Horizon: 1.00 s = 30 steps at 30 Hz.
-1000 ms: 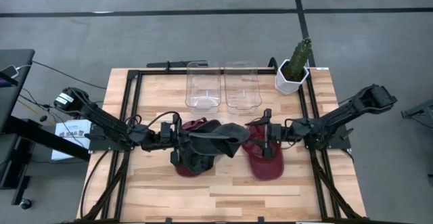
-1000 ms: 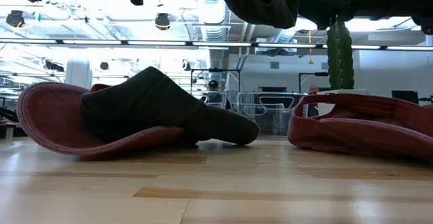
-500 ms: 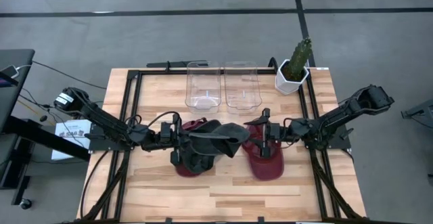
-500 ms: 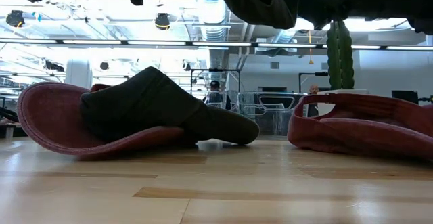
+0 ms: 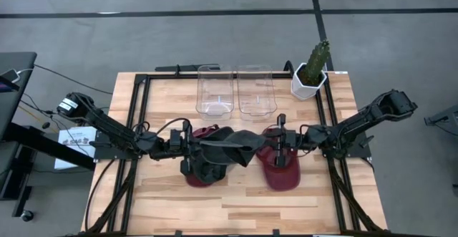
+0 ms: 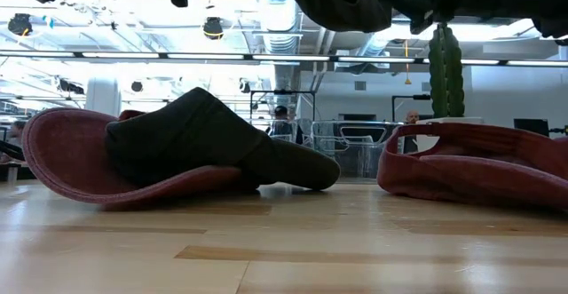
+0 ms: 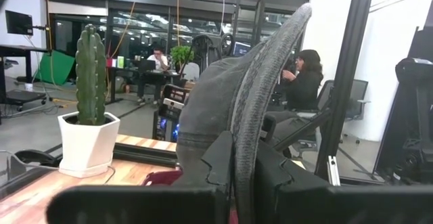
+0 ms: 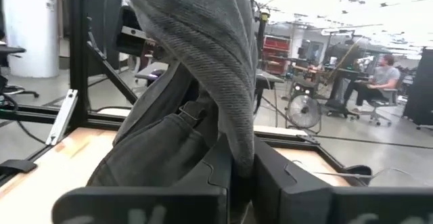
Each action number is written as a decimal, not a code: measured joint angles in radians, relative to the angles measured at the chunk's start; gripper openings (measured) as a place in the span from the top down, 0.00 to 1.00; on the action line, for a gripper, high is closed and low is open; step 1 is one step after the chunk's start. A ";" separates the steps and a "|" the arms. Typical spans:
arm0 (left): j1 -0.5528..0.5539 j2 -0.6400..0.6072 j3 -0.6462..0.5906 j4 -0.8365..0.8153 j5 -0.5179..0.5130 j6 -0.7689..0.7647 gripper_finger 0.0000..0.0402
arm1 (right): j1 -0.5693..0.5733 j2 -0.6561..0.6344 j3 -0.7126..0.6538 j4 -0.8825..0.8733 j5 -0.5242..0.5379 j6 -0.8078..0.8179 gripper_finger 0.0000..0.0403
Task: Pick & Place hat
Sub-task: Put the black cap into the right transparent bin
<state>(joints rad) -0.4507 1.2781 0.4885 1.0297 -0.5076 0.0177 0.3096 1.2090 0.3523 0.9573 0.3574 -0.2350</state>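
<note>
Table (image 5: pixel 236 201): light wooden top inside a black frame, seen whole from above.
Left arm: reaches in from the table's left side towards the middle.
Right arm: reaches in from the right side towards the middle.
Grey hat (image 5: pixel 230 147): lifted clear of the table, stretched between the two grippers near the table's centre; dark grey woven fabric with a floppy brim, hanging slack in the middle.
Left gripper (image 5: pixel 187 142): clenched on the grey hat's brim at its left end; the left wrist view shows the brim edge pinched between the fingers (image 7: pixel 218 162).
Right gripper (image 5: pixel 275 142): clamped on the opposite edge of the same brim, the fabric draping over its fingers (image 8: pixel 218 166).
Second grey hat (image 6: pixel 209 143): lies on the table below the left gripper, resting on a red hat (image 6: pixel 62 156).
Other red hat (image 5: pixel 280 171): lies brim-down under the right gripper.
Clear bins (image 5: pixel 215 90): two, side by side at the far edge.
Potted cactus (image 5: pixel 312 69): white pot, far right corner.
</note>
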 joint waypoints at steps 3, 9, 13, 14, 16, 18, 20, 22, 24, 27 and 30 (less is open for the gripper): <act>0.000 0.000 0.000 -0.006 0.000 0.000 0.94 | 0.014 -0.006 0.000 0.002 0.044 -0.022 0.97; 0.000 0.000 0.000 -0.027 0.000 0.000 0.94 | 0.066 -0.016 0.000 0.017 0.167 -0.084 0.98; 0.000 -0.001 0.000 -0.036 0.000 0.001 0.94 | 0.111 -0.022 0.000 0.036 0.263 -0.138 0.99; 0.000 -0.001 0.000 -0.040 0.000 0.002 0.94 | 0.123 -0.023 0.000 0.039 0.287 -0.153 0.99; 0.003 -0.001 0.000 -0.043 0.000 0.003 0.94 | 0.142 -0.026 0.000 0.053 0.319 -0.173 0.99; 0.006 -0.001 0.000 -0.044 0.000 0.003 0.94 | 0.156 -0.026 0.000 0.060 0.336 -0.192 0.99; 0.012 -0.001 0.000 -0.047 0.000 0.001 0.94 | 0.169 -0.028 0.000 0.073 0.350 -0.205 0.99; 0.019 -0.001 0.000 -0.055 0.001 -0.005 0.94 | 0.175 -0.028 0.000 0.075 0.351 -0.208 0.99; 0.030 -0.001 0.000 -0.063 0.003 -0.025 0.94 | 0.175 -0.028 0.000 0.075 0.350 -0.209 0.99; 0.040 -0.001 0.000 -0.072 0.003 -0.029 0.93 | 0.174 -0.028 0.000 0.075 0.350 -0.204 0.99; 0.044 0.000 0.000 -0.073 0.017 -0.030 0.89 | 0.175 -0.028 0.000 0.075 0.349 -0.203 0.99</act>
<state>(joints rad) -0.4065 1.2777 0.4885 0.9565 -0.4910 -0.0128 0.4843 1.1809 0.3523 1.0325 0.7067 -0.4385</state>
